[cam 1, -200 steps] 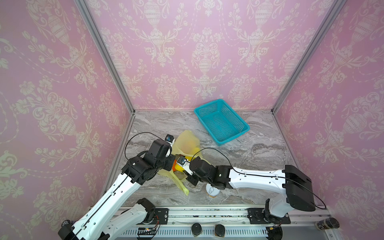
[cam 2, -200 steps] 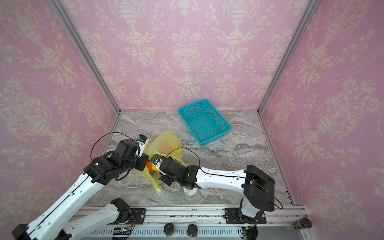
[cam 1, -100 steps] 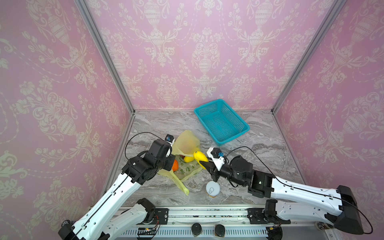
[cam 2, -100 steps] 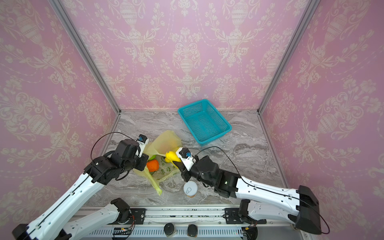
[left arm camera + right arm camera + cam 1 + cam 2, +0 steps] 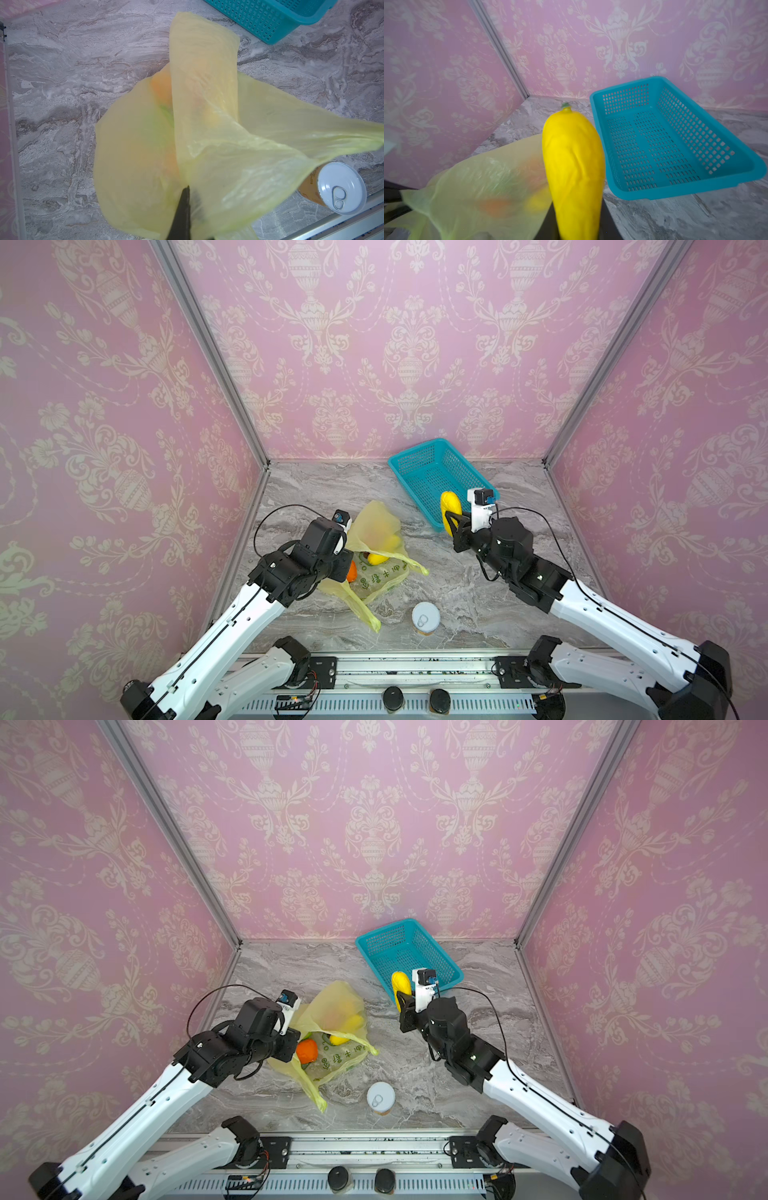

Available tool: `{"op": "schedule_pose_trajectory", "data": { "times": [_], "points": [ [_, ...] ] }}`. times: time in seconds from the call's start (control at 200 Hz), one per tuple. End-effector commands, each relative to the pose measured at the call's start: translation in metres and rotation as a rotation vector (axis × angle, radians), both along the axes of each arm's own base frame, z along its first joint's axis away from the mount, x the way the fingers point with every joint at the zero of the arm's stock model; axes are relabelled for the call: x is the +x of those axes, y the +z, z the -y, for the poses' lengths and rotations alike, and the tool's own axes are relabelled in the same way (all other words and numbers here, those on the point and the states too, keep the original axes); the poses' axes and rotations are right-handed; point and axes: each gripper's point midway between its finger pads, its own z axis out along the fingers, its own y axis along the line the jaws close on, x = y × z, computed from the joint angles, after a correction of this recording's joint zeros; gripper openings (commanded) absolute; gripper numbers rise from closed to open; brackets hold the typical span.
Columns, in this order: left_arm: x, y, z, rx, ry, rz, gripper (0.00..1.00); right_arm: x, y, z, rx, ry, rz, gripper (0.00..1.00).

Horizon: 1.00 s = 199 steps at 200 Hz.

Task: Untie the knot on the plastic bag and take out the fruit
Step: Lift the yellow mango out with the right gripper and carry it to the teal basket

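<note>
While the left gripper is closed on the plastic bag lying on the marble table, the right gripper is clamped on 1 long yellow fruit, raised just beside the teal basket.

teal basket at back; upright can near front, apparently unopened.

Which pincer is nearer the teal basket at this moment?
Right. The right pincer, shut on a yellow fruit, hovers by the teal basket's near edge. The left pincer is farther off, pinching the plastic bag.
</note>
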Motion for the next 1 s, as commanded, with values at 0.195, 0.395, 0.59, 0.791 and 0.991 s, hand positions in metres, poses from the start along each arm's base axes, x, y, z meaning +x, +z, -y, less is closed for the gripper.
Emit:
{"op": "schedule_pose_trajectory", "data": {
  "times": [0.195, 0.395, 0.59, 0.791, 0.991],
  "points": [
    [-0.001, -0.004, 0.002, -0.035, 0.009, -0.016, 0.0, 0.092, -0.085, 0.047, -0.139, -0.301, -0.365, 0.0],
    [-0.001, -0.003, 0.001, -0.038, 0.012, -0.009, 0.0, 0.137, -0.104, 0.05, -0.204, -0.339, -0.429, 0.0],
    [-0.002, -0.001, 0.001, -0.042, 0.011, -0.005, 0.0, 0.169, -0.135, 0.059, -0.264, -0.39, -0.53, 0.0],
    [-0.002, 0.0, -0.001, -0.039, 0.018, 0.002, 0.0, 0.166, -0.157, 0.068, -0.297, -0.434, -0.614, 0.0],
    [-0.003, 0.001, 0.001, -0.05, 0.007, 0.0, 0.0, 0.12, -0.162, 0.074, -0.271, -0.457, -0.643, 0.0]
  ]
}}
